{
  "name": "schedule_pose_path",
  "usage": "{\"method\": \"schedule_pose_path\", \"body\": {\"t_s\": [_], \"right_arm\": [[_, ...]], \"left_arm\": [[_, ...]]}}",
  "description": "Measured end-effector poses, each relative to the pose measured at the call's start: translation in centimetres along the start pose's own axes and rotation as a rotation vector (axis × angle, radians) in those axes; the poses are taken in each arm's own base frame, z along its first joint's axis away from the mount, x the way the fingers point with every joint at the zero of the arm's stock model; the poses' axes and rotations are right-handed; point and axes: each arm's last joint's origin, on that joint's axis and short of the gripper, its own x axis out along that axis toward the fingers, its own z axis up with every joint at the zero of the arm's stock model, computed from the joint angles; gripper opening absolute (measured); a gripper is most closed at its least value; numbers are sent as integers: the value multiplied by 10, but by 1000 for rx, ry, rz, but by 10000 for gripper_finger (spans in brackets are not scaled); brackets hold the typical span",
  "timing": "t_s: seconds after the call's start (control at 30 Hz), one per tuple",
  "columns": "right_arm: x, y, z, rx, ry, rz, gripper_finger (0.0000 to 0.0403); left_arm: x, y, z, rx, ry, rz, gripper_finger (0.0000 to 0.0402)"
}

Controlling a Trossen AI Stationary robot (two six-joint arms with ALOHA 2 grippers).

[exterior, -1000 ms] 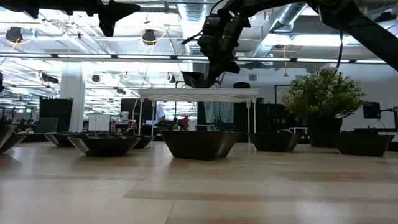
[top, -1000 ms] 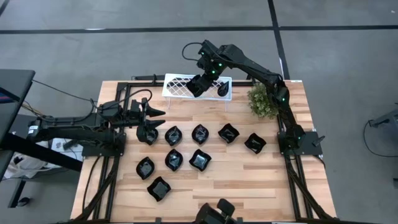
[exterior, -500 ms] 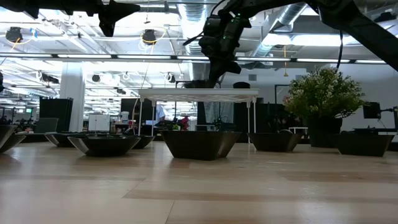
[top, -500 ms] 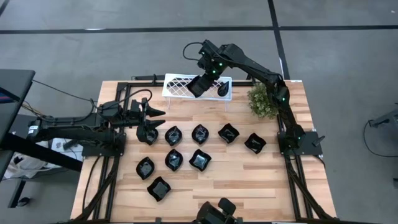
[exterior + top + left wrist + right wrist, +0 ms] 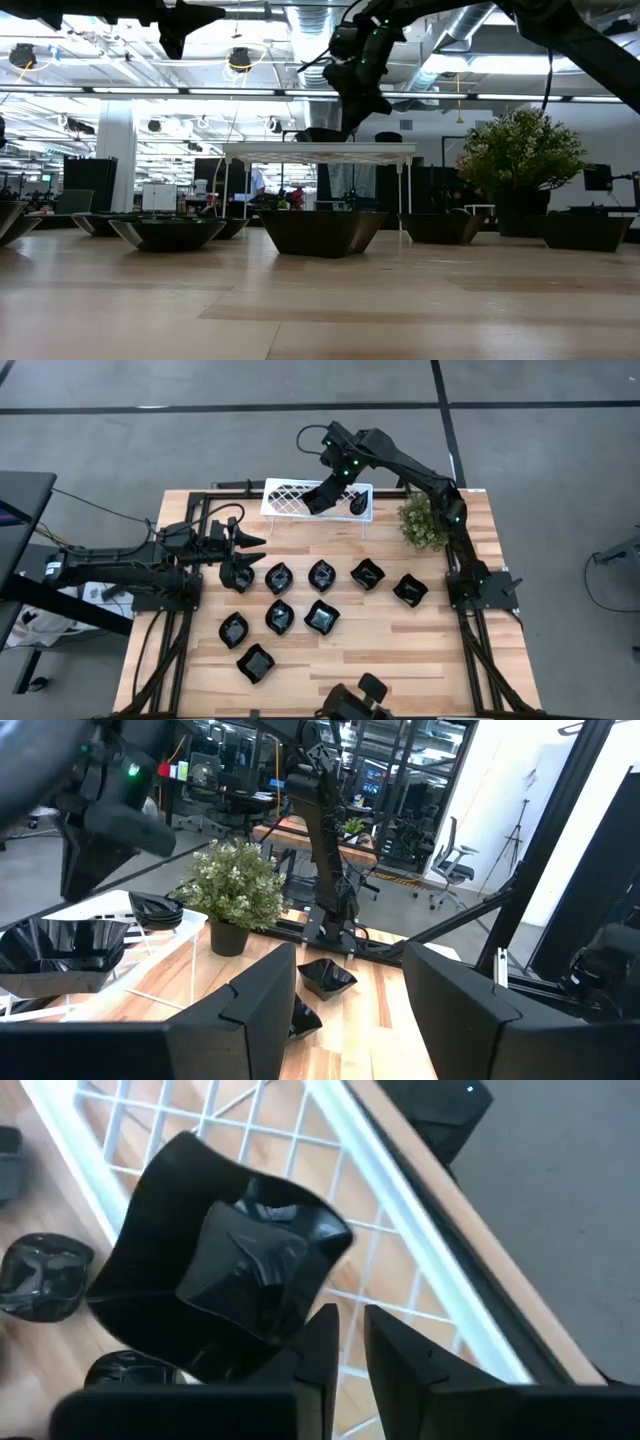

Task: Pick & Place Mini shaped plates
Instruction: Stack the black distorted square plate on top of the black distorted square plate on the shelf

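Several glossy black mini plates (image 5: 322, 574) lie in rows on the wooden table. A square one (image 5: 230, 1270) lies flat on the white lattice rack (image 5: 285, 498), and a rounder one (image 5: 355, 503) rests on the rack's right part. My right gripper (image 5: 352, 1342) hovers over the rack just beside the square plate's corner; it is open by a narrow gap with nothing between its fingers. My left gripper (image 5: 248, 543) waits wide open above the table's left side, near the leftmost plate (image 5: 237, 575). My right gripper has no plate between its fingers. One finger (image 5: 318, 1345) stands right beside the square plate's near corner (image 5: 290, 1325); whether it touches that corner I cannot tell.
A small green potted plant (image 5: 422, 520) stands at the far right of the table, next to the rack's right end. Black frame rails (image 5: 170, 640) run along the table's left and right edges. Bare wood lies near the front edge (image 5: 400, 660).
My right gripper has lowered the square plate from a tilted pose until it lies level on the rack top. The gripper has then drawn back a little, upward and toward the table's right, tipping as it went. The plate has stayed on the rack.
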Motion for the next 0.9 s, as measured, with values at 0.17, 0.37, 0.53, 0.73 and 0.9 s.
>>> {"method": "schedule_pose_path", "body": {"t_s": [0.17,0.37,0.53,0.73,0.9], "right_arm": [[-38,6,-12,-4,0,7,46],[-103,47,-51,-51,51,49,43],[-156,94,-83,-169,-53,131,43],[-183,129,-132,-175,-39,167,32],[-176,141,-184,-111,60,102,19]], "left_arm": [[0,0,0,0,1,0,188],[0,0,0,-7,0,0,188],[0,0,0,-11,0,0,188],[0,0,0,-11,-5,-1,188],[0,0,1,-11,-8,-2,188]]}}
